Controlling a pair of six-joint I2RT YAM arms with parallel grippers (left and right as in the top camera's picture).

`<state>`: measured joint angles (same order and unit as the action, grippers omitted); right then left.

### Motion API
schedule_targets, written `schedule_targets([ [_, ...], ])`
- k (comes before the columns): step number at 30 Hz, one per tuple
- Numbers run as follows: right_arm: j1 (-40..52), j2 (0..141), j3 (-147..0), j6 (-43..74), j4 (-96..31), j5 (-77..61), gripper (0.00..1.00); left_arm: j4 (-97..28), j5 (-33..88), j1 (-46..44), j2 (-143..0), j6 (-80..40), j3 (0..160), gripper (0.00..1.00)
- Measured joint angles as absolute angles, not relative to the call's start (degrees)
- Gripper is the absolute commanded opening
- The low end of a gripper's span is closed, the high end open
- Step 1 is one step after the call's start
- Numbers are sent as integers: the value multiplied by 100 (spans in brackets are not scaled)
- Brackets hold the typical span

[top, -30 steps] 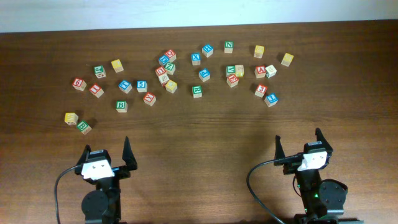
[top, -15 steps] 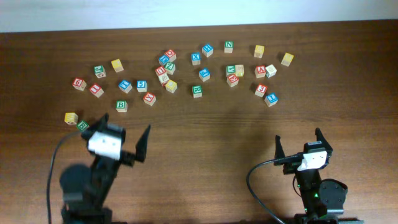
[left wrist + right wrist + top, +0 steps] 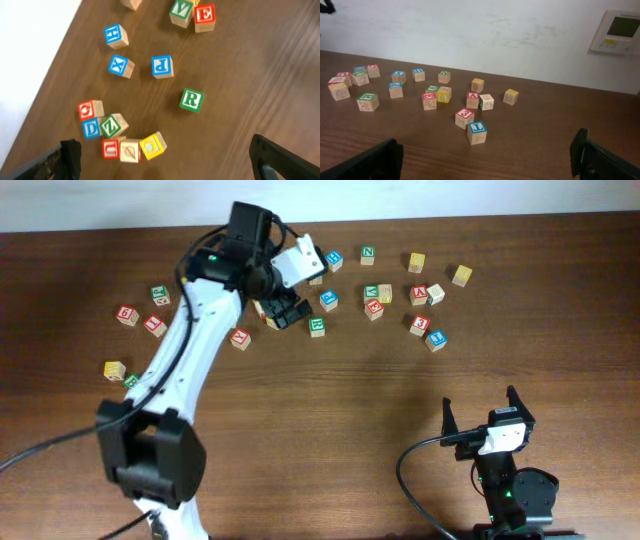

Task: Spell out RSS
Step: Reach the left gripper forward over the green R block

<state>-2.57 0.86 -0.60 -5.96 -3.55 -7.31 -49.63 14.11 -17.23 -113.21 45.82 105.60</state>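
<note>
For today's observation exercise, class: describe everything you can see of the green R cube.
The R cube is a small wooden block; its top face is green with a white letter R. It sits flat on the dark wooden table, slightly turned, standing alone: nothing but the table touches it. The blue P cube is its nearest neighbour, apart from it.

blue P cube near blue X cube | red E cube beside green V cube | wall panel
</note>
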Motion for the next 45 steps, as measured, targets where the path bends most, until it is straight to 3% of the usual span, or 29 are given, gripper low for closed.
schedule_targets([
  [12,-257,84,-60,-596,-353,-731,98,-4154,3092,-1723,-11483,4866,10575,99],
  [19,-257,84,-60,-593,-353,-731,98,-4237,2084,-1844,-11900,5310,10648,99],
  [28,-257,84,-60,-593,-353,-731,98,-5739,1260,-1953,-13657,5631,12317,100],
  [32,-257,84,-60,-596,-353,-731,98,-5787,1166,-2206,-13981,5664,12333,91],
  [37,-257,86,-60,-593,-353,-731,98,-5787,1151,-2370,-14287,5712,12335,65],
  [45,-257,84,-60,-600,-353,-731,98,-5787,974,-2366,-14315,5754,12355,45],
])
